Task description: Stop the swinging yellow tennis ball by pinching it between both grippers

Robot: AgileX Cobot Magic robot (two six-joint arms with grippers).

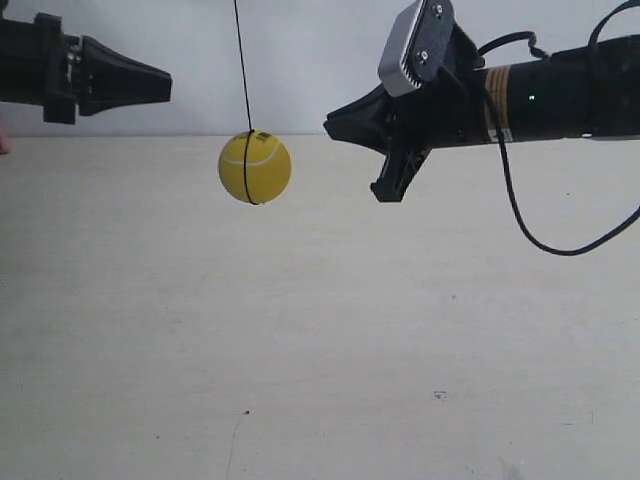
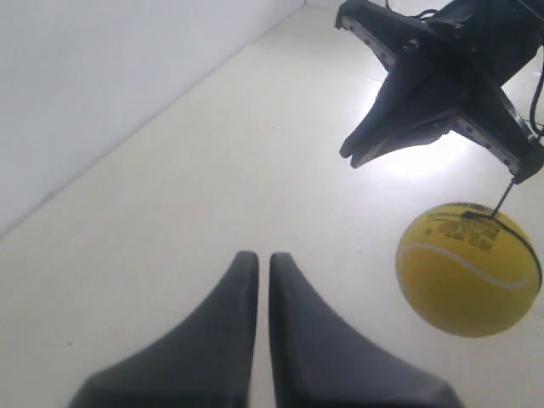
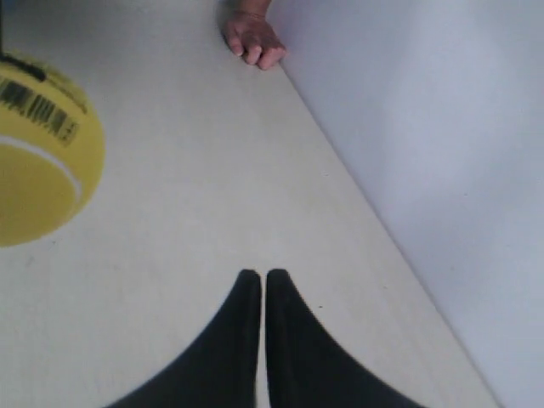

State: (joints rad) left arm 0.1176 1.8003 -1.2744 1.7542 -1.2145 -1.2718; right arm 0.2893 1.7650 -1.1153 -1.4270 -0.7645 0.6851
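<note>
The yellow tennis ball (image 1: 255, 167) hangs on a thin dark string (image 1: 242, 65) above the pale table, touching neither gripper. My left gripper (image 1: 168, 85) is at the exterior view's left, shut and empty, higher than the ball and a short gap away. My right gripper (image 1: 328, 126), with a silver-grey box on top, is at that view's right, also shut, its tip slightly above ball height. In the left wrist view the ball (image 2: 467, 268) lies beside the closed jaws of the left gripper (image 2: 263, 255), with the right gripper (image 2: 353, 153) beyond. In the right wrist view the ball (image 3: 38, 161) sits off to the side of the right gripper (image 3: 257, 274).
A person's hand (image 3: 253, 38) rests on the table by the white wall (image 3: 442, 127), past the ball; its edge shows as a pink hand (image 1: 3, 145) in the exterior view. A black cable (image 1: 540, 235) loops below the right arm. The pale table (image 1: 320, 350) spreads below.
</note>
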